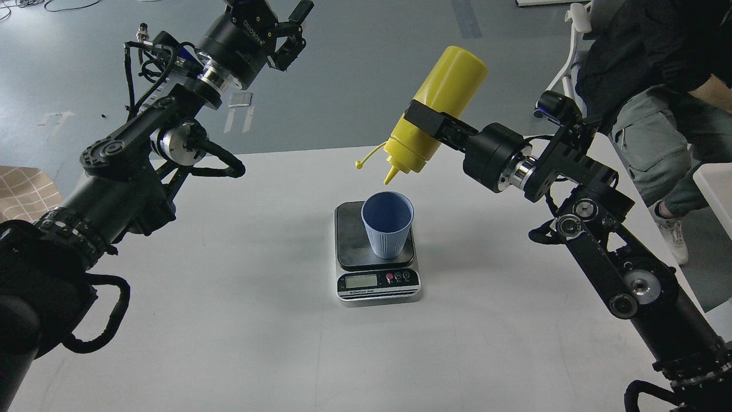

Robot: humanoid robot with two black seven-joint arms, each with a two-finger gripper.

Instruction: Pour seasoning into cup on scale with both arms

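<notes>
**So the nozzle is basically lined up over the cup already**

Nearest the front edge of the desk [229, 343] sits the scale [378, 257], roughly mid-desk, display strip facing me. The cup [387, 224] stands upright on the scale's dark plate, toward its right side, mouth open upward.

Right above it is the seasoning [436, 111], clamped around its middle by the right end effector [430, 120]. Its long axis runs tilted, base up and to the far right, cone nozzle pointing down and a bit left, tip hanging just over the cup's far rim but not touching. Tethered cap is flipped off and dangles left of the nozzle. I'd guess the pour only needs a squeeze or slightly more tilt; the risk is dribbling past the far rim onto the plate.

The left end effector [289, 37] is up over the far left, well apart from everything, fingers spread and holding nothing. Nothing blocks the path. A seated person [657, 86] is beyond the far right corner.
</notes>
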